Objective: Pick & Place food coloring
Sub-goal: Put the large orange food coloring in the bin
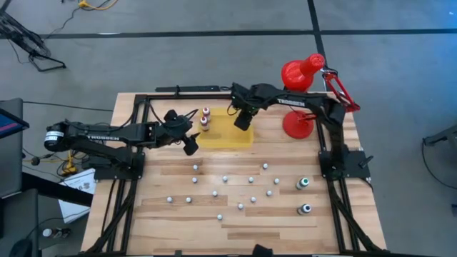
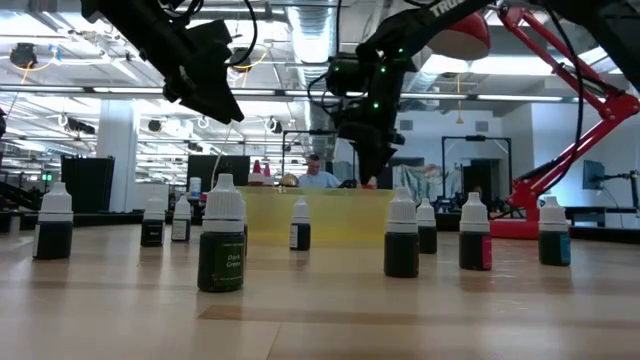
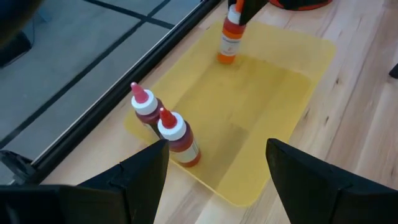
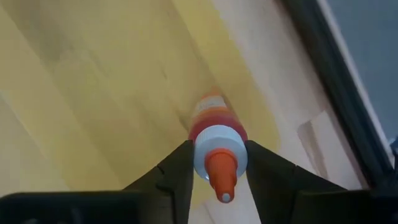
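Bottles: one orange-capped (image 4: 216, 144) stands on the mat (image 1: 227, 135) between the right jaws, nearly touching; left jaws spread; arms read "TROSSEN".

I can't read the small bottles' (image 1: 225, 179) colours from above; the mat (image 2: 320, 215) hides all but the tops of the 2 red bottles from my low view.
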You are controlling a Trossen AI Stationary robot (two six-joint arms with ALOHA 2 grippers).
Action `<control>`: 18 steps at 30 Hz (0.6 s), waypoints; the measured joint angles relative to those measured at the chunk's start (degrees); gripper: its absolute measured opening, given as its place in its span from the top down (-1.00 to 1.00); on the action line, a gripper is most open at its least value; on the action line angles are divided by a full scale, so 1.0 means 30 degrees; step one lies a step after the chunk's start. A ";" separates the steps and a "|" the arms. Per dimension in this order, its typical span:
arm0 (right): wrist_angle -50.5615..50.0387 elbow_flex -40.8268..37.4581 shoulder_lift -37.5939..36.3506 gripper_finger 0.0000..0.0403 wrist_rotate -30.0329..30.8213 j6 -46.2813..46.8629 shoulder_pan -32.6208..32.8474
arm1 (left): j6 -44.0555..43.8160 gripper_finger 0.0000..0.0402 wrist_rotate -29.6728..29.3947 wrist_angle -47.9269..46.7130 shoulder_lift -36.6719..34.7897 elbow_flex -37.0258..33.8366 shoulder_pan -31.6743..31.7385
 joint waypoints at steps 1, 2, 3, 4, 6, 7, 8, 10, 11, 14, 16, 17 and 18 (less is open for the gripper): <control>0.0018 0.0104 0.0074 0.35 -0.0020 -0.0003 -0.0016 | 0.0000 -0.31 0.0000 -0.0008 0.0000 0.0000 -0.0001; -0.0051 0.0123 0.0076 0.37 -0.0022 -0.0108 -0.0027 | 0.0000 -0.31 0.0000 -0.0007 0.0000 0.0000 -0.0002; -0.0064 0.0152 0.0056 0.39 -0.0022 -0.0322 -0.0027 | 0.0000 -0.31 0.0000 -0.0006 0.0000 0.0000 0.0005; 0.0054 0.0166 0.0056 0.41 -0.0035 -0.0453 -0.0027 | 0.0000 -0.31 0.0000 -0.0035 0.0000 0.0000 -0.0002; 0.0120 0.0172 0.0056 0.46 -0.0059 -0.0452 -0.0006 | 0.0000 -0.31 0.0004 -0.0174 0.0000 0.0000 -0.0002; 0.0133 0.0172 0.0043 0.47 -0.0099 -0.0458 0.0002 | -0.0031 -0.31 0.0000 -0.0196 0.0000 0.0000 -0.0002; 0.0169 0.0172 0.0015 0.47 -0.0093 -0.0471 0.0002 | -0.0096 -0.31 0.0000 -0.0244 0.0000 0.0000 0.0004; 0.0193 0.0172 -0.0024 0.44 -0.0100 -0.0474 -0.0004 | -0.0166 -0.31 0.0007 -0.0248 0.0000 0.0000 -0.0002; 0.0193 0.0172 -0.0024 0.40 -0.0100 -0.0474 -0.0015 | -0.0188 -0.31 0.0006 -0.0254 0.0000 0.0000 0.0006; 0.0280 0.0172 -0.0016 0.27 -0.0158 -0.0463 -0.0032 | -0.0204 -0.31 0.0007 -0.0250 0.0000 0.0000 0.0001; 0.0421 0.0172 -0.0016 0.19 -0.0158 -0.0474 -0.0027 | -0.0211 -0.31 0.0011 -0.0255 0.0000 0.0000 0.0001; 0.0539 0.0172 -0.0016 0.16 -0.0158 -0.0474 -0.0027 | -0.0211 -0.31 0.0024 -0.0255 0.0000 0.0000 -0.0002; 0.0730 0.0165 -0.0016 0.14 -0.0158 -0.0474 -0.0027 | -0.0211 -0.31 0.0029 -0.0255 0.0000 0.0000 0.0001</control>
